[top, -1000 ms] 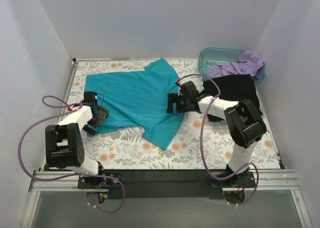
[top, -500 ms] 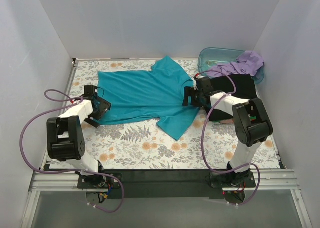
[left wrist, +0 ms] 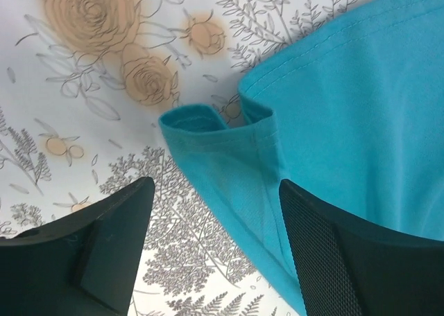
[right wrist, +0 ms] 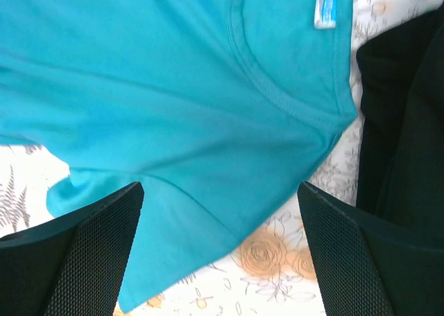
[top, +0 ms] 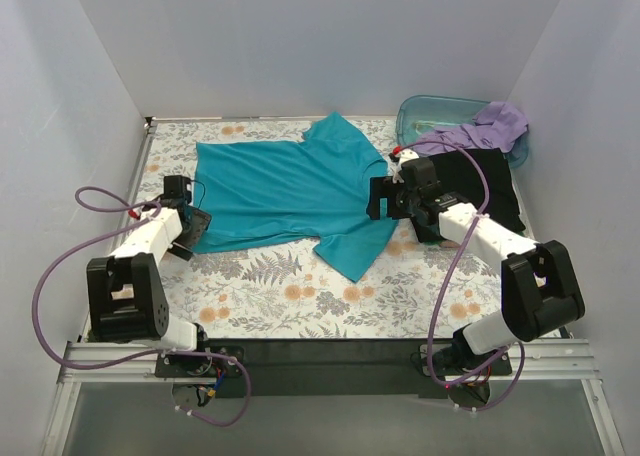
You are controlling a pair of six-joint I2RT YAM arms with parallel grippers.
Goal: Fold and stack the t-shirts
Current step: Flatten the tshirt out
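The teal-blue t-shirt lies spread flat across the middle of the table, collar toward the right. My left gripper is open at its lower left hem corner, which lies between the jaws, untouched. My right gripper is open over the collar and shoulder edge, holding nothing. The black t-shirt lies at the right, also in the right wrist view. The lavender-purple t-shirt hangs out of the tub.
A translucent blue-green plastic tub stands at the back right corner. The floral tablecloth covers the table. White walls close in the left, back and right. Purple cables loop beside both arms.
The shirt was dragged right and spread flat. Both grippers have let go of it. The left has drawn back slightly at the hem; the right arm has risen while stretching out.
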